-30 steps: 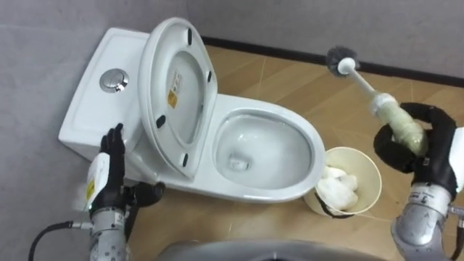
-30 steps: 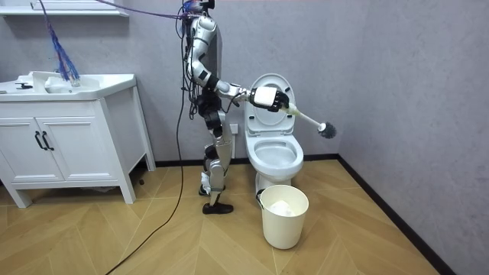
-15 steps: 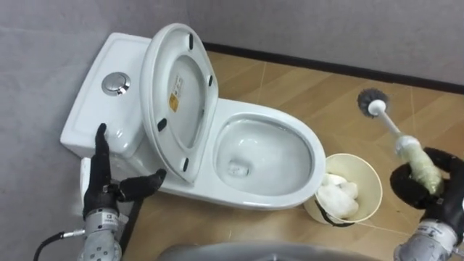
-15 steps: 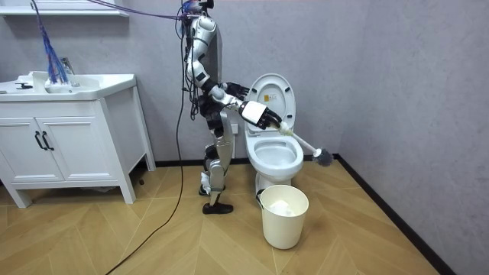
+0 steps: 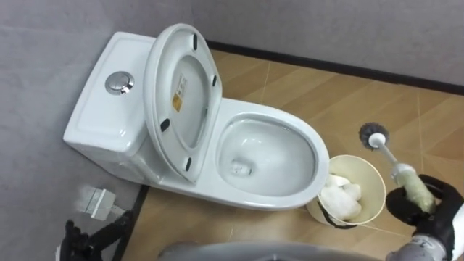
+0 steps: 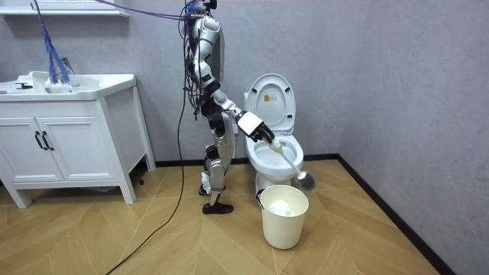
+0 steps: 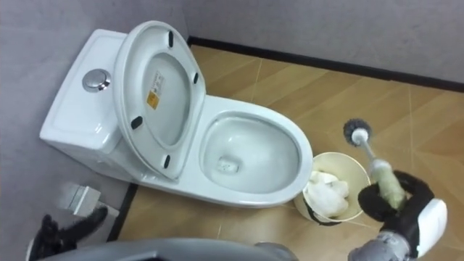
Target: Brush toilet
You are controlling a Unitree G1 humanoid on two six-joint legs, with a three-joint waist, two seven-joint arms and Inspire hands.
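Observation:
The white toilet [image 5: 268, 156] stands against the grey wall with its lid [image 5: 181, 94] and seat raised and its bowl empty. My right hand [image 5: 419, 205] is low at the right, shut on the pale grip of the toilet brush [image 5: 391, 163]. The brush's dark bristle head [image 5: 373, 133] points away from me, over the floor just beyond the bin and right of the bowl. In the room view the brush [image 6: 292, 164] slopes down from my right hand [image 6: 257, 130] towards the bin. My left hand [image 5: 90, 235] hangs open at the lower left, away from the toilet.
A cream bin [image 5: 355, 158] with white paper wads stands on the wooden floor right of the bowl. A small white box [image 5: 98, 199] is fixed on the wall beside the toilet. The sink cabinet [image 6: 69, 145] stands at the room view's left, behind me.
My right hand has swung the brush down from wall height to just beyond the bin. My left hand has dropped from beside the tank to the lower left.

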